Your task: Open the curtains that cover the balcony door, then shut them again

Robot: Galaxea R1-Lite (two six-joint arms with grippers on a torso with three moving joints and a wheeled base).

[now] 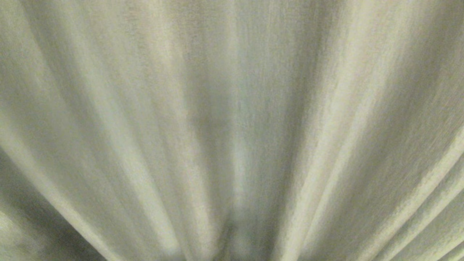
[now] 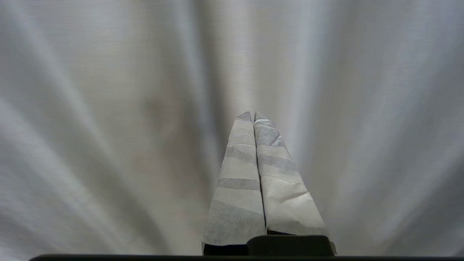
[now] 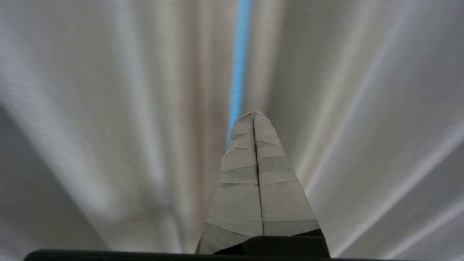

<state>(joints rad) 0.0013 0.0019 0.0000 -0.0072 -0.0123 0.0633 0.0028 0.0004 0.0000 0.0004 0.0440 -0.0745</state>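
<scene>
From the head view we see only the curtains (image 1: 232, 130), pleated beige-grey cloth that fills the whole picture; no arm shows here, and the balcony door is hidden behind the cloth. We judge that the task is at its very start: the curtains hang closed, so both the opening and the closing are left to do.

In the left wrist view, the left end effector (image 2: 253, 115) has its two taped fingers pressed together, closed and empty. The cloth hangs just ahead of the tips; we cannot tell if it touches them. On both sides of the tips we see only folds, with no free edge to take.

In the right wrist view, the right end effector (image 3: 253, 114) is also closed, holding nothing. Just ahead of its tips, slightly to one side, a thin blue slit (image 3: 237, 65) runs between two folds. We think this is a gap where two cloth edges meet, the best place to enter. Room for moving is small, because the cloth stands close in front of both arms.
</scene>
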